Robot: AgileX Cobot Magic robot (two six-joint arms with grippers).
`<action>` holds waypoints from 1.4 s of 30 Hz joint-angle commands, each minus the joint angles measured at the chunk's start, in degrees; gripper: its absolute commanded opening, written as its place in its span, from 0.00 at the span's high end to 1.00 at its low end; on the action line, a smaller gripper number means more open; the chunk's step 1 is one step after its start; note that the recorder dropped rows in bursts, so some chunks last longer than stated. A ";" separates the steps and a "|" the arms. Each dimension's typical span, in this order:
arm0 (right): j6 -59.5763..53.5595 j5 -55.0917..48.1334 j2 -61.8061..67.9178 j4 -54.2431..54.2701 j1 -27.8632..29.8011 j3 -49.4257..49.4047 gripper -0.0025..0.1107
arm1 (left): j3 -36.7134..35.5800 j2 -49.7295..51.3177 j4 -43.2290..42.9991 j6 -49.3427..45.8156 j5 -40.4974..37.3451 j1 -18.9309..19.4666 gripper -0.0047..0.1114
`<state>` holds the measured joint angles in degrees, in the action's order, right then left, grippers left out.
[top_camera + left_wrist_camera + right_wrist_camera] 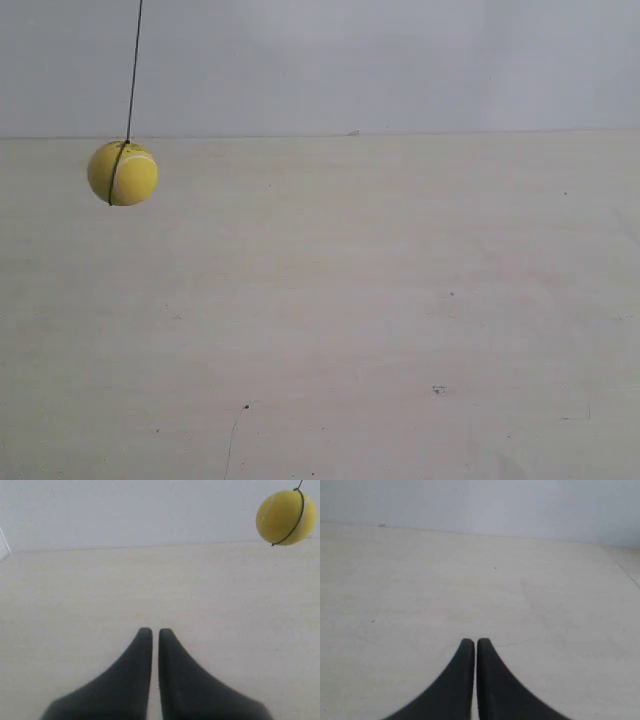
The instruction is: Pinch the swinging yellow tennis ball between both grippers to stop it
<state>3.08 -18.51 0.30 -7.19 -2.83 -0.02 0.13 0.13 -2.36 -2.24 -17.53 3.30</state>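
Pale table (400,300) beneath yellow tennis ball (122,172) on string (133,70).

Robot lab test bench, most likely. Pale wood-grain tabletop (400,300) with small dark marks (438,389) runs to a plain grey-white wall (400,60) at the far side; yellow tennis ball (122,172) hangs on black string (134,70) at left.

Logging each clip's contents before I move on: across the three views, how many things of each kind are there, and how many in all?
yellow tennis ball: 1
black string: 1
black pincers: 2, the left pincer and the right pincer, seen only in the wrist views
table: 1
Total: 5
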 commanded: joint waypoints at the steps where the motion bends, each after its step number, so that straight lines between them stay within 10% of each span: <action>1: -1.83 6.09 -0.30 -1.11 0.28 0.02 0.98 | -0.13 -0.13 -2.23 -2.15 3.24 0.14 0.92; 12: -0.54 28.21 -0.30 -0.89 0.28 0.02 0.98 | -0.13 -0.13 15.66 13.50 25.46 0.14 0.92; 20: 28.25 37.75 -0.30 -0.88 0.28 0.02 0.98 | -0.13 -0.13 9.33 38.28 27.32 0.14 0.92; 33: 56.62 40.87 7.84 -31.44 0.28 9.30 0.98 | 12.51 13.16 -51.50 78.76 50.76 -0.04 0.92; 42: 58.55 55.86 27.17 -41.12 0.28 12.77 0.98 | 18.49 37.73 -59.58 75.92 56.11 -0.04 0.92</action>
<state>62.75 32.79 22.28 -46.22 -2.83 12.33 17.87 31.63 -60.44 75.71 36.63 3.30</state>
